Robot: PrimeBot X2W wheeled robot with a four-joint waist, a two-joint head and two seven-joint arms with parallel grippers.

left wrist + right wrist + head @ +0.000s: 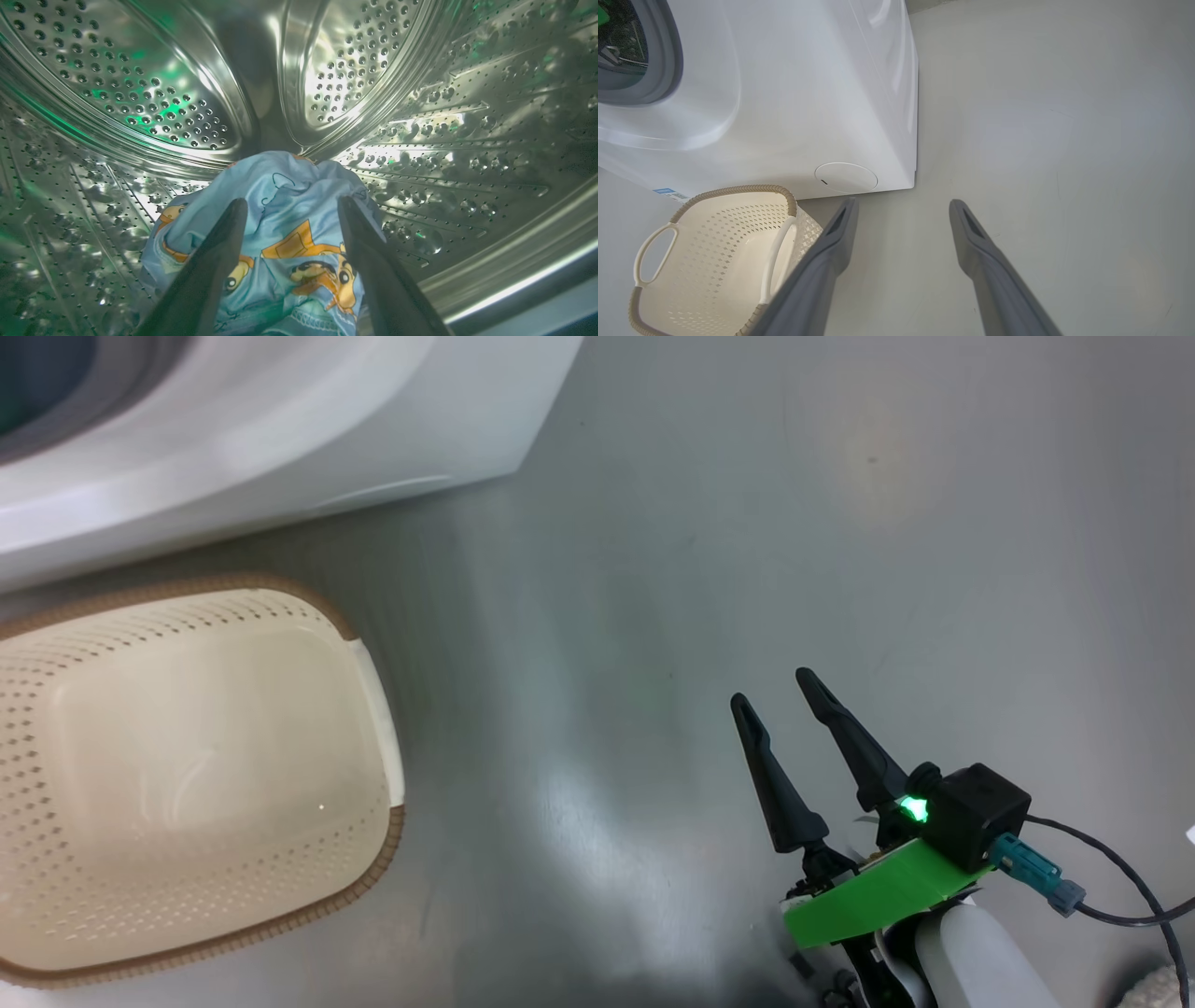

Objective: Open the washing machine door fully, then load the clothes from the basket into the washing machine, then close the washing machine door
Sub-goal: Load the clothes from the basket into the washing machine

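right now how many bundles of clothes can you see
1: a blue printed bundle lies in the steel drum, just ahead of the left tool. The basket is empty. Another may be hidden behind the bundle.

The clothes (289, 205) cover part of the drum (467, 140) bottom; floor (672, 597) beside the basket (140, 644) lies open.

You see light blue clothes (299, 219) with orange-brown cartoon figures. The drum (140, 93) is shiny silver, dotted with holes, with green glints. Your basket (112, 644) is cream with rows of little holes, a brown woven rim (280, 586) and white handles (776, 254). The washing machine (808, 93) is white. The floor (840, 523) is grey.
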